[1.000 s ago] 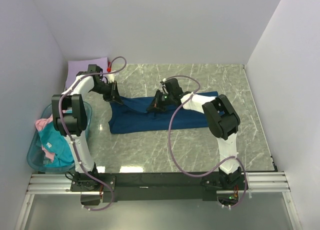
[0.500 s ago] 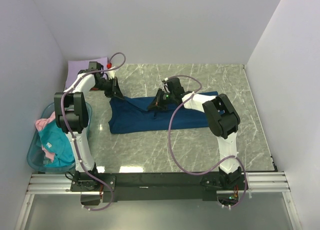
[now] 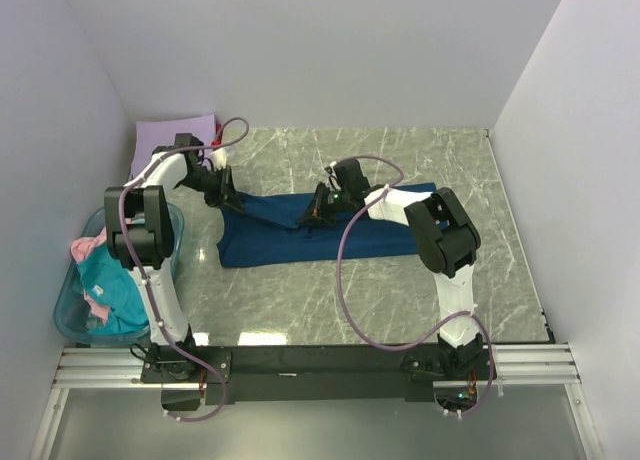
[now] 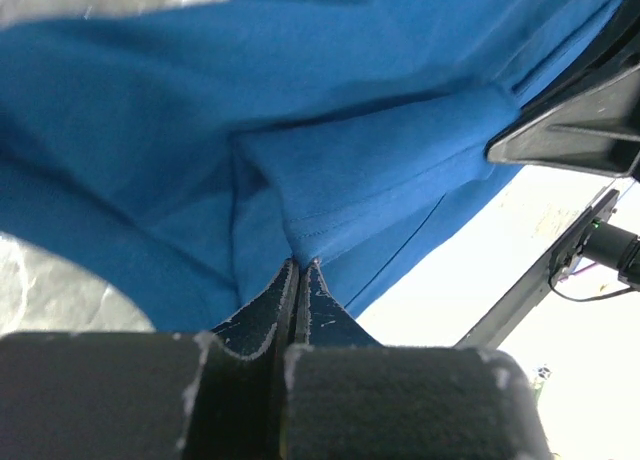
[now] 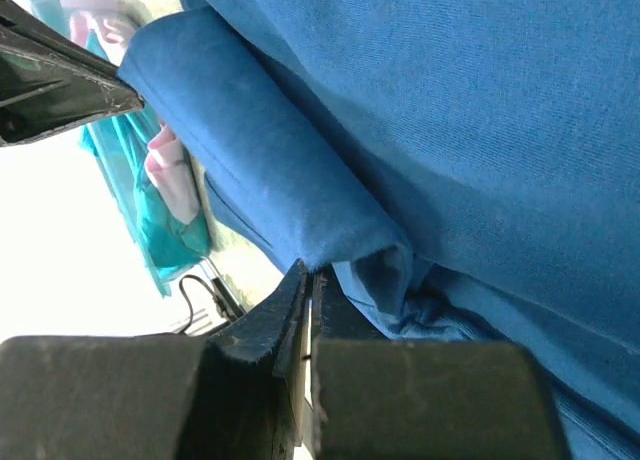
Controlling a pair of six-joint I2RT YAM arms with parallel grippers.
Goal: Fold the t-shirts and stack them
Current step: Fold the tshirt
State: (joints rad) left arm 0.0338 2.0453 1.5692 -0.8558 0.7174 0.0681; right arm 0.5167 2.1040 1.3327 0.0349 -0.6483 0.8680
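Where the dark blue t-shirt [image 3: 330,235] lay: on the grey marble table [image 3: 440,160], about in the middle; it was spread long from left to right; most of it was flat, but its far left part was lifted up into a ridge
Left gripper [image 3: 231,201]: squeezed tight on the far left corner of the dark blue t-shirt; in the left wrist view its two black fingers [image 4: 262,315] met at a stitched hem, with blue cloth pinched between the tips
Right gripper [image 3: 312,213]: squeezed tight too, on the same shirt, more toward the middle; in the right wrist view a rolled fold of blue cloth sat right at the tips of its fingers [image 5: 262,325]
Cloth between the grippers: pulled up into a line from one gripper to the other; loose folds hung under it
Left arm [image 3: 150,230]: bent over the far left part of the table
Right arm [image 3: 440,230]: reached to the left across the dark blue t-shirt
Lavender t-shirt [image 3: 172,138]: flat in the far left corner, beside the wall, just behind the left arm
Basket [image 3: 65,315]: see-through blue; at the near left side by the wall, well apart from the dark blue t-shirt
Teal t-shirt [image 3: 108,285]: bunched up inside the basket
Pink t-shirt [image 3: 85,248]: crumpled in the basket too; it poked out at the far end, touching the teal one
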